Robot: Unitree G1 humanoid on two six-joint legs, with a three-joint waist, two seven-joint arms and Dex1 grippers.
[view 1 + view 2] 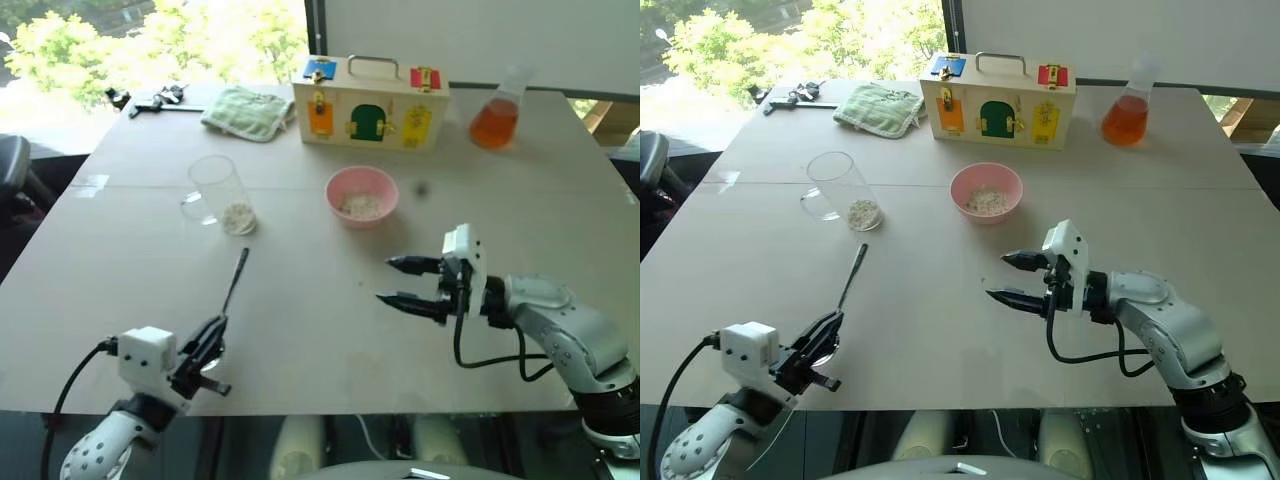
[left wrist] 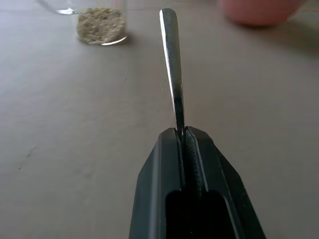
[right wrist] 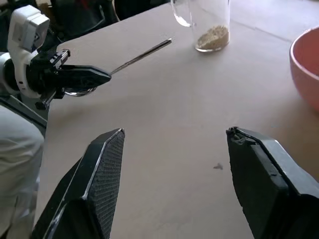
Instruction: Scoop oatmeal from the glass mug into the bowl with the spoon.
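Grey tabletop (image 1: 300,320), seen from the robot's head. Take the glass mug (image 1: 222,194) as your landmark: it stands upright, with a shallow layer of oatmeal (image 1: 238,216) left in its base. To its right, well apart, sits the pink bowl (image 1: 362,195), which already holds a small heap of flakes, so you may judge at least 1 transfer as done.

Nearer the robot than the mug, note the spoon (image 1: 233,285). The left gripper (image 1: 208,352) is clamped tight on it, close to the bowl end, so the thin handle points toward the mug. In that orientation the scooping end faces away from the oats; you would likely need to turn or regrip the spoon before another scoop.

The right gripper (image 1: 398,281) hovers below the pink bowl, far right of the mug, its jaws spread wide and holding nothing.

Beyond the mug lie a green cloth (image 1: 247,111), a wooden latch box (image 1: 369,102) and a flask (image 1: 497,112) of orange liquid, none concerned here.

Remaining: oats in the mug still to be moved.
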